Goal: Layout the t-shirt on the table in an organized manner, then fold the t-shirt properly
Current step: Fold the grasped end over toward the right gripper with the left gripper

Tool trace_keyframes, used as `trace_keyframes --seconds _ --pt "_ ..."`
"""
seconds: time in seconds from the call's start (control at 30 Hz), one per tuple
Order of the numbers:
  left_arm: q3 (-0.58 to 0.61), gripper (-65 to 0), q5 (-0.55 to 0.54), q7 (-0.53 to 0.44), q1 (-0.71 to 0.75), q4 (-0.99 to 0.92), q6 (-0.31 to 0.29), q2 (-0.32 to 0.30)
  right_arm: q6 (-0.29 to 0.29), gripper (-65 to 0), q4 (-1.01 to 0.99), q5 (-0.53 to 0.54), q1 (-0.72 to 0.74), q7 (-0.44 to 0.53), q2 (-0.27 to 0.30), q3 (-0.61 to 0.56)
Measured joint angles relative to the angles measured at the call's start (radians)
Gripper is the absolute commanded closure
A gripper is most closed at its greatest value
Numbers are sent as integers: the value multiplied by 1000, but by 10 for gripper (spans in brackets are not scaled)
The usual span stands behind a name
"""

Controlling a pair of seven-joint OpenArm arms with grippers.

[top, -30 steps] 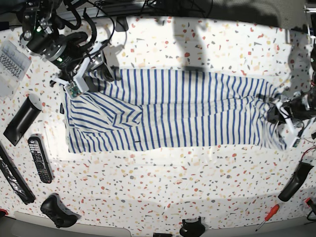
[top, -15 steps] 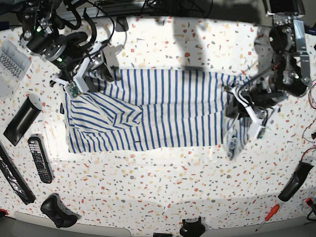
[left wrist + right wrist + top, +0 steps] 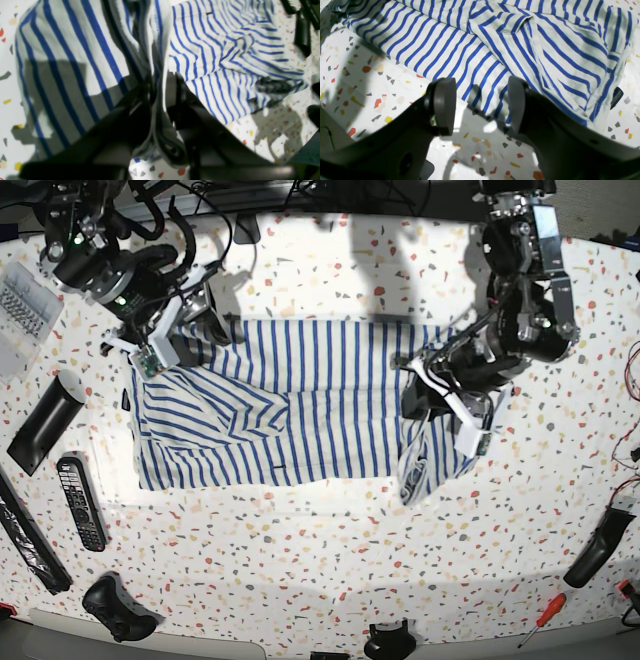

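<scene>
Since a second ago my left gripper (image 3: 432, 385) has carried the shirt's (image 3: 300, 415) hem end inward, from near the shirt's far end to roughly two thirds of the way along the cloth. Its jaws are clamped on a bunched fold of shirt, plain in the left wrist view (image 3: 160, 100), with loose fabric drooping below the grip.

My right gripper (image 3: 480, 105) has not budged. It sits at the collar end with jaws apart, one pad over bare table, the other over the shirt's edge, holding nothing. The dark neck tag (image 3: 616, 97) lies just beside it.

Most of the shirt lies flat on the table, long axis running side to side in the base view, collar end under the right arm. From the left gripper, the landing spot lies along that axis, toward the right arm. I judge this a lengthwise fold in progress; the left arm alone carries cloth, so it must travel straight down the axis to keep the edges square.
</scene>
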Motion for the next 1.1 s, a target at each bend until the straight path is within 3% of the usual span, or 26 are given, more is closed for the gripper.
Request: trace_keyframes --seconds 0.27,0.6,0.77,1.1 --pt "29 0 18 -76 0 -139 -12 26 0 -314 0 0 0 0 0 0" --pt "208 0 21 -137 -8 -146 -12 24 0 -314 0 0 0 0 0 0" --pt "252 0 129 -176 -11 -146 69 24 0 -314 0 0 0 0 0 0" --pt "251 0 146 -164 -11 -146 71 21 0 -314 0 0 0 0 0 0"
